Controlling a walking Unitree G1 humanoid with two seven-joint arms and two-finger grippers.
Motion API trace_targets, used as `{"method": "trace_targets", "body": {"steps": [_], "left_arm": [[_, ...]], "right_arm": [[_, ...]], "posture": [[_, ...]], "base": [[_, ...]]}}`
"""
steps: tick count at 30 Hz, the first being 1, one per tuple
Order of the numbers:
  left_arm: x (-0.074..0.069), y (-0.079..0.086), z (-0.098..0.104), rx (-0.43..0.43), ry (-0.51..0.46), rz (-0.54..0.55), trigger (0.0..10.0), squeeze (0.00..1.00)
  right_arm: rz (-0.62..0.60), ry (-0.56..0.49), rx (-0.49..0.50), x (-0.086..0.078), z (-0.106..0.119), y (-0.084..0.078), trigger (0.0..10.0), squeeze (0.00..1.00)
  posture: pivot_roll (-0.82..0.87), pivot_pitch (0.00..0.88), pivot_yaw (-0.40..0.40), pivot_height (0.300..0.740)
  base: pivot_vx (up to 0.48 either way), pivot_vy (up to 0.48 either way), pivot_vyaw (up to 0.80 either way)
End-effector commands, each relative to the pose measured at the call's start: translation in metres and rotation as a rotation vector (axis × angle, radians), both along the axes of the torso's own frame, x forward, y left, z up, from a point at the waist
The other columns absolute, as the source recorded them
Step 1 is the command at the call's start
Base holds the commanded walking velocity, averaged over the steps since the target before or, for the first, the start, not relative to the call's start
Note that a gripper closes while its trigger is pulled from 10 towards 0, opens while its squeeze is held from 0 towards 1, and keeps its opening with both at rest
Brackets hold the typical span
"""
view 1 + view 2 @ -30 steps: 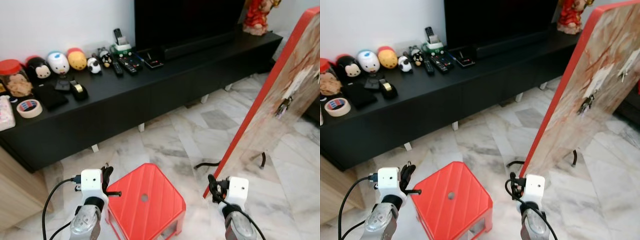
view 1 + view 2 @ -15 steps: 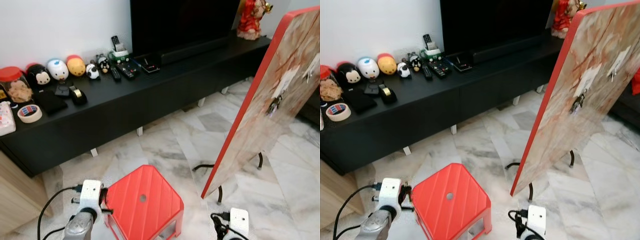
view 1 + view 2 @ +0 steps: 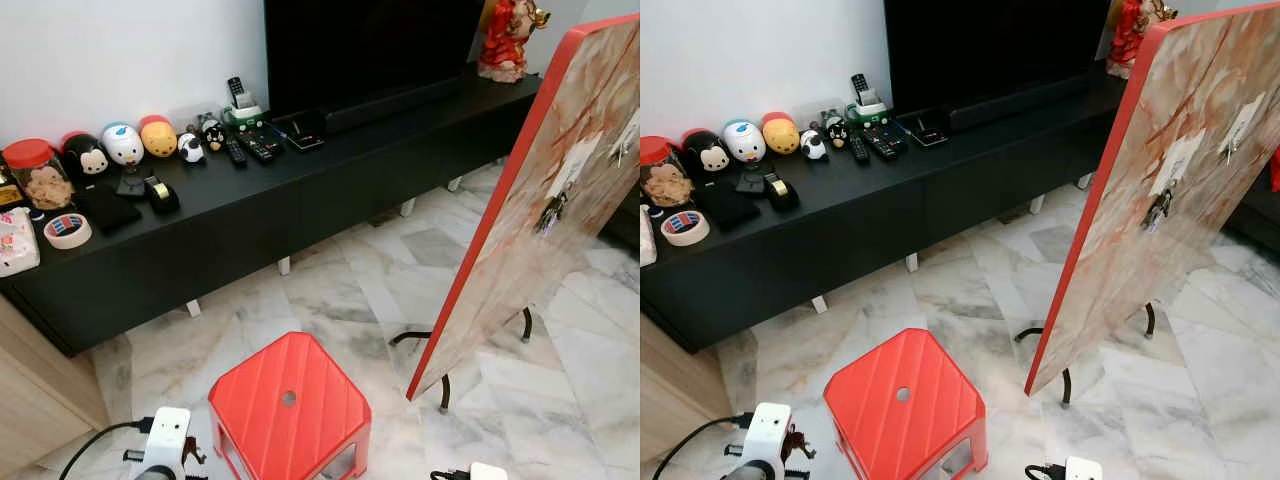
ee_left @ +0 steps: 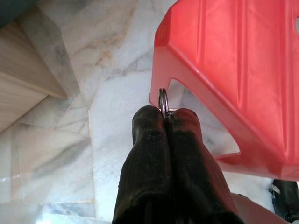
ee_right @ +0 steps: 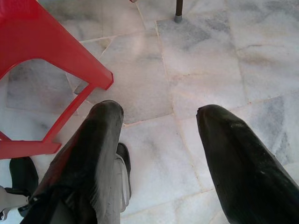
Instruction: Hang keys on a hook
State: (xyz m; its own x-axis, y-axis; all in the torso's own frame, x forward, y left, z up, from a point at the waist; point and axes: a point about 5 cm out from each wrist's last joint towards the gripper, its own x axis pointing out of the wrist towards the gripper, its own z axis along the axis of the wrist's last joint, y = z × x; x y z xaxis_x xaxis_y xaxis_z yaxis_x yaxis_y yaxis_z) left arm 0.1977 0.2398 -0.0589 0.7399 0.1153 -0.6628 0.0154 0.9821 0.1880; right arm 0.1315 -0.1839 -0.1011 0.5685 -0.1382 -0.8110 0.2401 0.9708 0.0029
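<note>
Jaws of the left gripper (image 4: 164,114) are clenched on a key ring (image 4: 163,101), beside the red stool (image 3: 290,405); the right gripper (image 5: 159,116) hangs with jaws spread above the marble floor (image 5: 205,56). Beyond stands a tilted red-edged board (image 3: 1160,180) bearing hooks (image 3: 1158,207), then the black table (image 3: 250,190).

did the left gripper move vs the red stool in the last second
Yes. The left gripper, jaws shut on a key ring, has dropped lower against the red stool, but is still well above its base.
</note>
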Motion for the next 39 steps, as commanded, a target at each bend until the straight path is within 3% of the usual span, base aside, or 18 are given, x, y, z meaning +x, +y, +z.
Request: {"method": "trace_targets", "body": {"steps": [1,35,36,39], "left_arm": [[-0.006,-0.004,-0.005,0.004,0.036,-0.016,10.0,0.00],[-0.010,-0.004,-0.008,0.015,0.060,-0.023,10.0,0.00],[-0.014,-0.007,-0.011,0.006,0.068,-0.018,10.0,0.00],[-0.015,-0.010,-0.012,-0.001,0.069,-0.015,10.0,0.00]], "right_arm": [[-0.011,0.027,0.007,-0.006,-0.002,-0.001,10.0,0.00],[-0.003,0.047,0.007,-0.011,-0.004,-0.001,10.0,0.00],[-0.028,-0.039,0.001,0.006,0.003,-0.006,10.0,0.00],[-0.043,-0.077,-0.001,0.016,0.008,-0.009,10.0,0.00]], "posture": [[0.02,0.000,-0.056,0.740],[0.02,0.000,-0.055,0.740],[0.01,0.000,-0.059,0.740],[0.01,0.000,-0.061,0.740]], "base": [[0.000,0.000,0.00],[0.000,0.000,0.00],[0.000,0.000,0.00],[0.000,0.000,0.00]]}}
